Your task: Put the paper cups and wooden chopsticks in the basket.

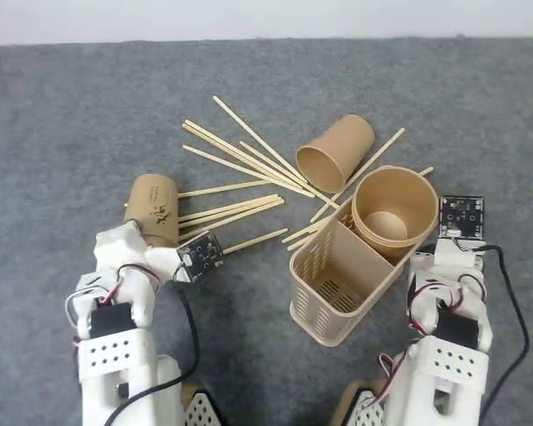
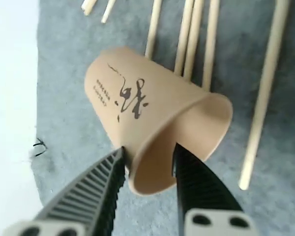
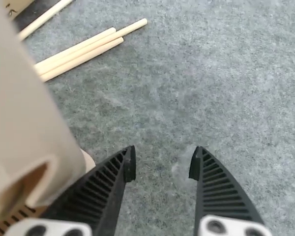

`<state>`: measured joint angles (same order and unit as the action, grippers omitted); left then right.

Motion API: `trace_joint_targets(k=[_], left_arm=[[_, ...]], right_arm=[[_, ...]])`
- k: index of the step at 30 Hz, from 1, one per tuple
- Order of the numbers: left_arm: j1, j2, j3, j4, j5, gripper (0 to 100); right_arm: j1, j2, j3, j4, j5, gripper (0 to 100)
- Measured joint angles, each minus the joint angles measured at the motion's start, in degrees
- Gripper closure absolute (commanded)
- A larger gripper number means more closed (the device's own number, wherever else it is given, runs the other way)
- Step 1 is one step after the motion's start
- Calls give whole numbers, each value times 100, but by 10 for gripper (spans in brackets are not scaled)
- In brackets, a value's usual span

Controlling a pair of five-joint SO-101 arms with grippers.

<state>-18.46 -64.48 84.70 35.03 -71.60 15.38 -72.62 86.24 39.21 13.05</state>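
**While One Cup Is About to Be Gripped: Positions and Reasons**

Since every item lies on the grey felt-covered table (image 1: 71,115), both arms work from its near edge.

1. Basket. The beige slotted plastic basket (image 1: 324,306) stands in front of the right arm. Its near compartment is open and unfilled, so it can take items from above.
2. Cups.
   - One brown paper cup with a second nested inside (image 1: 419,200) stands upright at the basket's far end, apparently in its far compartment, and counts as stowed.
   - A brown paper cup lying on its side (image 1: 336,153) rests beyond the basket on crossed sticks, mouth facing the arms.
   - A printed brown paper cup (image 2: 152,113) lies base-away in front of the left arm, well apart from the basket.
3. Grippers.
   - The left gripper (image 2: 147,150) has its jaws part open at the printed cup's mouth end, rim wall between them. A hold here suits lifting and carrying to the basket.
   - The right gripper (image 3: 162,157) hangs over bare felt just beside the basket, jaws moderately apart with nothing between them.
4. Chopsticks. The pale wooden chopsticks (image 1: 249,160) lie scattered between the cups, some touching the basket's base. None is stowed yet.
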Motion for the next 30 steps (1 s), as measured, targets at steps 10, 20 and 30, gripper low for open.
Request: trace_joint_targets(k=[10,20,30], left_arm=[[0,-9,264,-985,440,989],[457,-18,-1451,1090,1310,990],[1785,510,-4844,4695,2426,990]], right_arm=[[0,0,0,0,0,805],[0,0,0,0,0,805],[0,0,0,0,0,805]])
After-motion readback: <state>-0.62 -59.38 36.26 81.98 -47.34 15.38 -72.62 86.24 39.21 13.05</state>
